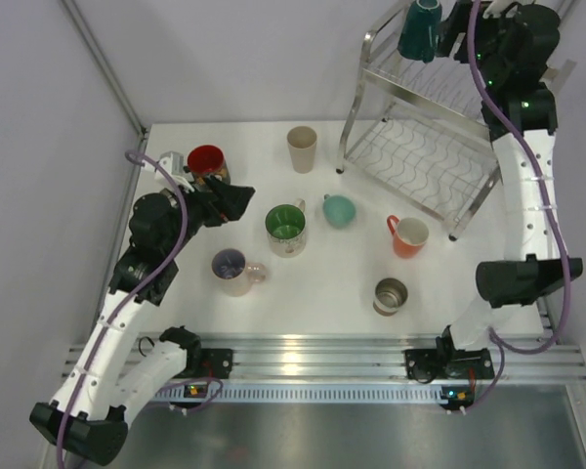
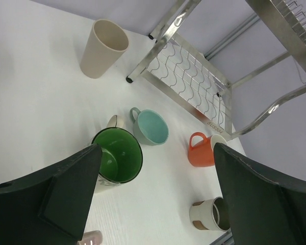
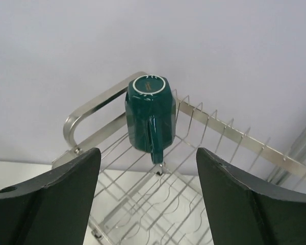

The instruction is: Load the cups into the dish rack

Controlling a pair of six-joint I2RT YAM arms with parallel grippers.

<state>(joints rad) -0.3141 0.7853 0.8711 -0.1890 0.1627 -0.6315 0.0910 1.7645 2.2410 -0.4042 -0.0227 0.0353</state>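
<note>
Right tool [image 3: 148, 168] gapes; wrist and top views show handle of teal cup [image 3: 149, 115].

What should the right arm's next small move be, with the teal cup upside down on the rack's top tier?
Probably draw the right claw straight back from the dish rack. The dark teal cup stands upside down on the top tier, the claw is open, and its fingers sit apart from the cup on both sides, so it seems released.

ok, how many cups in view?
8: dark teal one upside down on the dish rack's top tier; on the table red, beige, green-lined, mint, orange, pinkish, white-and-brown.
</note>
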